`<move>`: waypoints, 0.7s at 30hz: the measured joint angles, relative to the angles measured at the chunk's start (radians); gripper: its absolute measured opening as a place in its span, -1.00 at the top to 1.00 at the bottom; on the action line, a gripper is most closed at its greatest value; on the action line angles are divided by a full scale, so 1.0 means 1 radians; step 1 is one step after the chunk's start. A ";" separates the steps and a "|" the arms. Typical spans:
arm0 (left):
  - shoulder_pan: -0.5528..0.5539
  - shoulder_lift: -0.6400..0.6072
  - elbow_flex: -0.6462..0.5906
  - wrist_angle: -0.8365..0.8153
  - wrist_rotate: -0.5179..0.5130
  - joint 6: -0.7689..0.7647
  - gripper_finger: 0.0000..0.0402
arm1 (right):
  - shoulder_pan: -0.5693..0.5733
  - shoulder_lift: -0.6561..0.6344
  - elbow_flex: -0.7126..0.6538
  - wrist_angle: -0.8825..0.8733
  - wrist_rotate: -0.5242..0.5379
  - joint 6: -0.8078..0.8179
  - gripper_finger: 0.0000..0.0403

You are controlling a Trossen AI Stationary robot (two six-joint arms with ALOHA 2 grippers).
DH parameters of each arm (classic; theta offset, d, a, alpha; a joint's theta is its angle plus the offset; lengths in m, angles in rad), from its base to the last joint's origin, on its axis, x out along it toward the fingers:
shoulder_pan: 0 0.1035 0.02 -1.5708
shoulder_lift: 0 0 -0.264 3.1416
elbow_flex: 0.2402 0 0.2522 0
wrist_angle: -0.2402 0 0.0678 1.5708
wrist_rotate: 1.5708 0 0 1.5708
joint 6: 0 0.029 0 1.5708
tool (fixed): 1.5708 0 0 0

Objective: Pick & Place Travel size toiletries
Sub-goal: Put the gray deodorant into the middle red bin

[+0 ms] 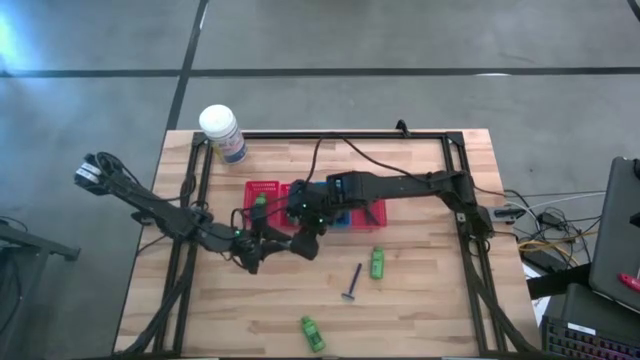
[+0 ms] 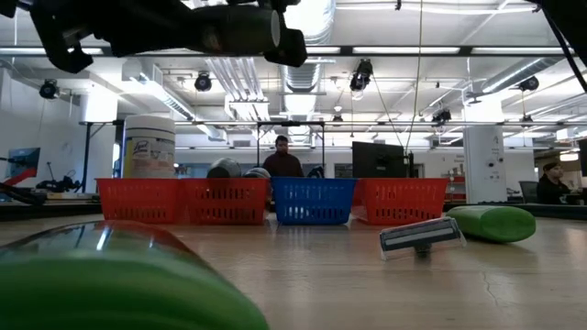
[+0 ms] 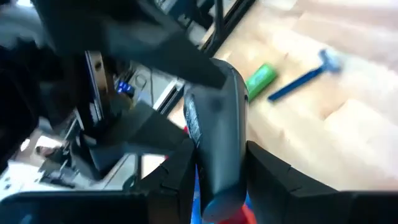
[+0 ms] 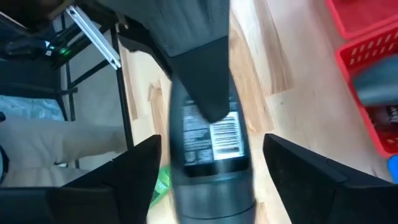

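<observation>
A dark oblong tube [image 4: 211,134] with a barcode label hangs in the air between my two grippers, in front of the baskets. My left gripper [image 1: 265,245] [image 3: 217,152] is shut on it. My right gripper [image 1: 305,238] [image 4: 211,140] is open, with one finger on either side of the tube's labelled part and a narrow gap at each. Two green bottles [image 1: 377,263] [image 1: 312,333] and a thin razor [image 1: 353,283] lie flat on the table. Another green bottle [image 1: 259,203] sits in the left red basket. Grey tubes [image 2: 220,169] stick up out of the baskets. My left gripper pinches the dark tube's body [image 3: 217,124] between its two fingers [image 3: 177,180], which sit on opposite sides of it. In the right wrist view one left finger [image 4: 199,68] covers the tube's far end. The tube is lifted clear of the table.
Red baskets [image 1: 265,190] [image 1: 372,210] and a blue basket [image 1: 340,218] stand in a row mid-table. The white-lidded jar [image 1: 222,130] is at the far left corner. Bare wood lies toward the near edge around the bottles and razor. A person [image 2: 282,160] stands in the room behind.
</observation>
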State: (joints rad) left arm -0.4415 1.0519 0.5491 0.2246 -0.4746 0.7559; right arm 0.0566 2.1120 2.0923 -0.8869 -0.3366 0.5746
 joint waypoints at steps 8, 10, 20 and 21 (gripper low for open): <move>0.033 -0.001 -0.002 -0.051 -0.064 -0.019 0.42 | 0.000 -0.003 0.046 -0.098 0.043 -0.006 -0.60; 0.038 -0.001 -0.002 -0.056 -0.077 -0.027 0.42 | 0.004 -0.014 0.048 -0.123 0.072 -0.006 -0.65; 0.056 -0.008 -0.037 -0.094 -0.228 -0.192 0.42 | 0.090 -0.164 0.040 -0.366 0.677 0.198 -0.80; 0.057 -0.008 -0.044 -0.094 -0.252 -0.218 0.42 | 0.101 -0.181 0.037 -0.406 0.753 0.254 -0.80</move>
State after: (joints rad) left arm -0.3843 1.0443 0.5051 0.1306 -0.7265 0.5381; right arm 0.1576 1.9311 2.1292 -1.2927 0.4166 0.8286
